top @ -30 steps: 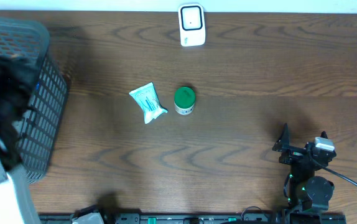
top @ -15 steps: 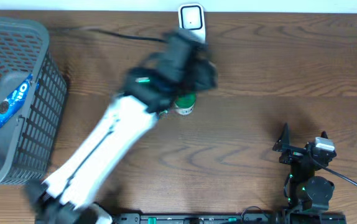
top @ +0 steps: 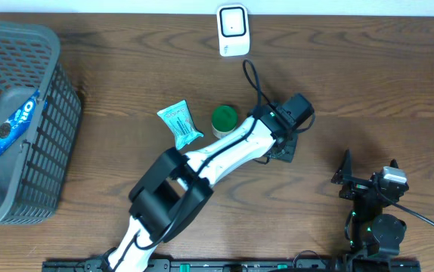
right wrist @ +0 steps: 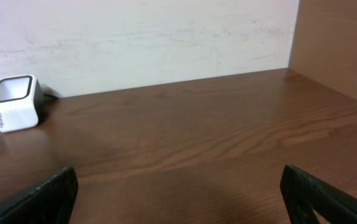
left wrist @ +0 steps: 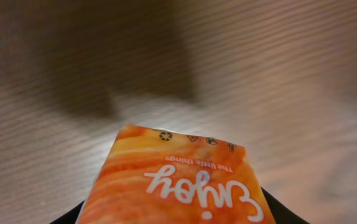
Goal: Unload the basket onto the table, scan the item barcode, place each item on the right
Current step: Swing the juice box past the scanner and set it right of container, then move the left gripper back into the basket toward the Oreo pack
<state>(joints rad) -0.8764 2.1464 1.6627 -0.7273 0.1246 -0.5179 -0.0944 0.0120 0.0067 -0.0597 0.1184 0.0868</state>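
Right of green jar (top: 224, 121) — left gripper (top: 283, 149), clutching orange packet (left wrist: 178, 186), swung over.

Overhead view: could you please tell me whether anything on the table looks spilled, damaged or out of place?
Nothing stands out. The teal packet lies flat beside the upright green-lidded jar, the scanner stands at the far edge, and the orange packet looks intact in the left wrist view.
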